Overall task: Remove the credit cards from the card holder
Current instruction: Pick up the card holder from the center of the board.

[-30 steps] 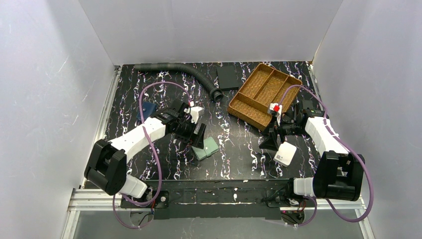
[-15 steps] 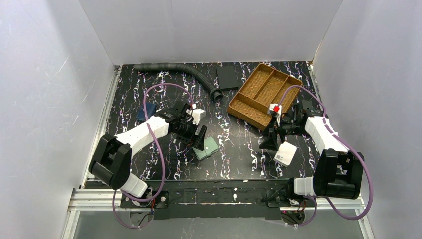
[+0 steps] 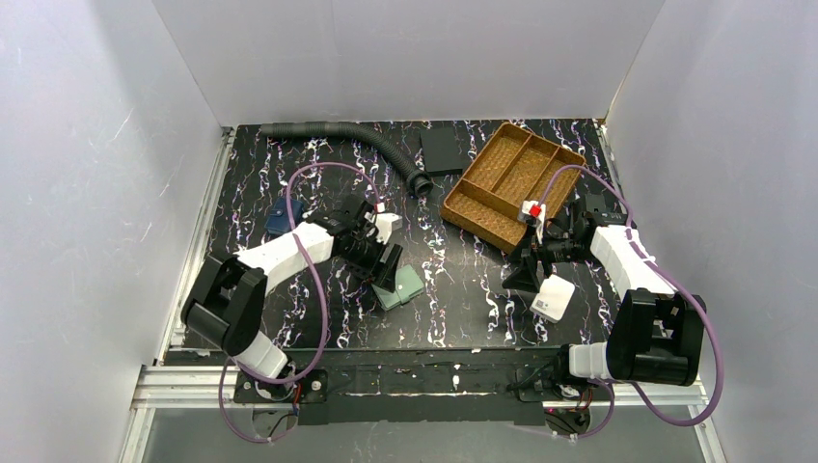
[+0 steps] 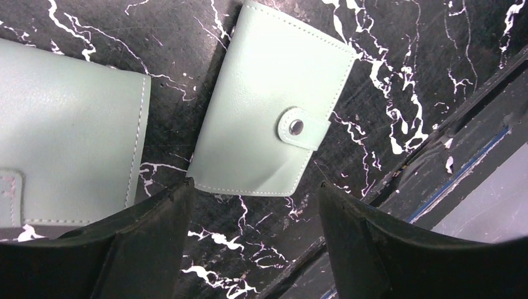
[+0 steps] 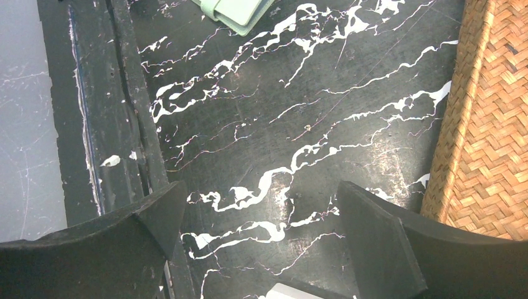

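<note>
Left gripper point(image 4: 255, 187) hangs spread and empty, with the card holder point(image 4: 261, 118) lying flat just ahead of its fingertips, snap tab point(image 4: 297, 127) fastened. No credit cards show, so every step seems left: unsnap, open, withdraw.

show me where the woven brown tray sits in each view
top external: woven tray at the upper right of the table, set at an angle.
left wrist: not in it.
right wrist: tray wall along the right edge.
shared landmark: black rail at the table's near edge, at the bottom; lower right; left side.
</note>
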Robot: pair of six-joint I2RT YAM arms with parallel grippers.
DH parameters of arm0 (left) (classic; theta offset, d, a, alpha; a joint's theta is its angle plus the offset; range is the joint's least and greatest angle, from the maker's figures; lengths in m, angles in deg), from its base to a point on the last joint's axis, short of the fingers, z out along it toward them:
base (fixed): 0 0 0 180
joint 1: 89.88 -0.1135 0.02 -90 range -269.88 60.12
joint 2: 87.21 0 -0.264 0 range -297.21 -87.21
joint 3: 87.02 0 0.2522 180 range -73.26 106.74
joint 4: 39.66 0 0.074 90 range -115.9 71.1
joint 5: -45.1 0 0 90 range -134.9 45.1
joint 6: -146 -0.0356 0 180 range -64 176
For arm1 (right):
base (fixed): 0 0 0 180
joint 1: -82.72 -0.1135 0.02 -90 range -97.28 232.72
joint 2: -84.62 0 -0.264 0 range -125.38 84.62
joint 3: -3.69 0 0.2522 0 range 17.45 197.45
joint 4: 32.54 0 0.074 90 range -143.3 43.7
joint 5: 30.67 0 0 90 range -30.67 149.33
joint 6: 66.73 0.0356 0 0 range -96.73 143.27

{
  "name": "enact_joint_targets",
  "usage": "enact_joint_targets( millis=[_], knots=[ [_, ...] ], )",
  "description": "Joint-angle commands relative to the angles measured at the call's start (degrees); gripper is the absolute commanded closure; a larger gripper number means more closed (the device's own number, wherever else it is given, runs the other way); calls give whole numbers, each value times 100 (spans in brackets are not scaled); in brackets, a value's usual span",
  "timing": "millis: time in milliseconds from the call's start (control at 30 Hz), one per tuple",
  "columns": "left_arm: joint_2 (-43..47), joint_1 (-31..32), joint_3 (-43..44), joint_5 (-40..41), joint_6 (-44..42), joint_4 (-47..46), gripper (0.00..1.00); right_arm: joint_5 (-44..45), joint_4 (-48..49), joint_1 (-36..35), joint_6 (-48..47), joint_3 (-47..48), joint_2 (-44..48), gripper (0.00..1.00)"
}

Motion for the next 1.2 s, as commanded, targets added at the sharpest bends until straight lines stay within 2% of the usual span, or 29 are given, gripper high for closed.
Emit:
enact_joint_targets(
  millis=[0, 233, 467, 567, 667, 733, 867, 1067, 1167],
  knots=[
    [-244, -26, 167, -192, -130, -115, 31, -109, -81, 7, -120, -48, -6, 0],
    [-574, -38, 195, 66, -63, -314, 34, -100, -91, 4, -128, -56, 44, 0],
    [-738, -35, 149, 398, 29, -274, 44, -109, -102, 7, -137, -43, 44, 0],
    [-633, -39, 112, 463, 203, -317, 52, -109, -103, 7, -137, -40, 43, 0],
    [-502, -39, 37, 399, 477, -365, 65, -117, -112, 7, -142, -29, 53, 0],
    [-424, -39, -82, 290, 665, -511, 74, -126, -118, 7, -146, -19, 52, 0],
    [-268, -33, -388, 45, 1035, -825, 100, -167, -159, 7, -180, -20, 61, 0],
    [625, -22, -1073, -16, 1852, -1673, 100, -344, -251, -25, -188, -20, -7, 0],
    [1008, 10, -1379, 24, 2291, -2171, 100, -302, -269, -258, -95, 22, -139, 0]
  ],
)
